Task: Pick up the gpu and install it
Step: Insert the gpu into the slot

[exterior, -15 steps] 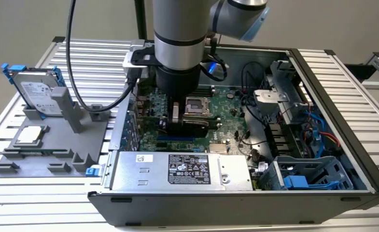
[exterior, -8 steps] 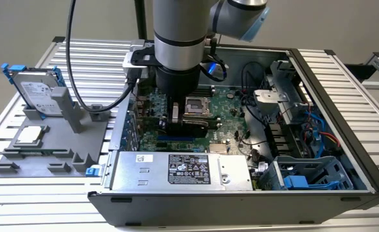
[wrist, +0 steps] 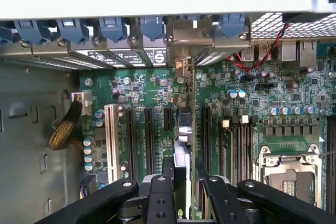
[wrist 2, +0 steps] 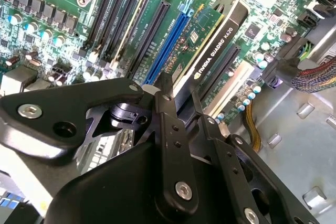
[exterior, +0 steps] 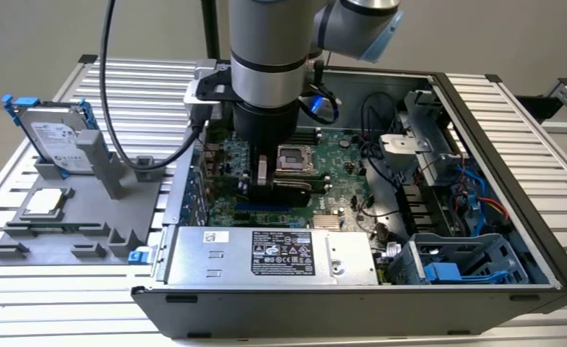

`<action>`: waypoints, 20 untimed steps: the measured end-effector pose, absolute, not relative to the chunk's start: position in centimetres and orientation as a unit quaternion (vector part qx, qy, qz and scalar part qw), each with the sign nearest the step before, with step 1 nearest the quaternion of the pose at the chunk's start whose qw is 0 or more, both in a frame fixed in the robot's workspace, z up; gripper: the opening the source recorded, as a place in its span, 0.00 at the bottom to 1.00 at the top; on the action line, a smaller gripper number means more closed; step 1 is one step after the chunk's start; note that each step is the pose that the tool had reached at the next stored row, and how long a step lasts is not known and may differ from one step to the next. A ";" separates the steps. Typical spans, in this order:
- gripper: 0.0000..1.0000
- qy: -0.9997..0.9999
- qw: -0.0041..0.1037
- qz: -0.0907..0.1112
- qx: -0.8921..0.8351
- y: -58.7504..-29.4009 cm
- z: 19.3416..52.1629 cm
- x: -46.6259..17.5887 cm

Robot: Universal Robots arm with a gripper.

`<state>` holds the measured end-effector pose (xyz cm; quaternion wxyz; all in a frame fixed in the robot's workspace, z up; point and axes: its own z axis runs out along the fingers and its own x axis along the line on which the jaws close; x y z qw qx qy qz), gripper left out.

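The gripper (wrist 2: 177, 109) is down inside an open computer case (exterior: 514, 123), its black fingers (wrist 2: 167, 129) pinched on the top edge of the gpu (wrist 2: 216, 34). In both wrist views the card stands on edge between the fingers, over the motherboard (wrist: 147, 90) and lined up with the long expansion slots. One such slot, a blue one (wrist 2: 170, 38), runs just beside it.

The step in hand looks like seating. Whether the card is fully home in its slot cannot be told. Finishing that would call for a straight, even push along the slot line, with the bracket end meeting the case's rear wall.

The gpu is a thin flat card: green circuit board on one face, black shroud on the other.
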<state>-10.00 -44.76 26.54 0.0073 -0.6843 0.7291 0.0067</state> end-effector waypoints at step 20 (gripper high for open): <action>0.00 0.728 0.007 0.007 -0.685 -44.4 26.2 -10.0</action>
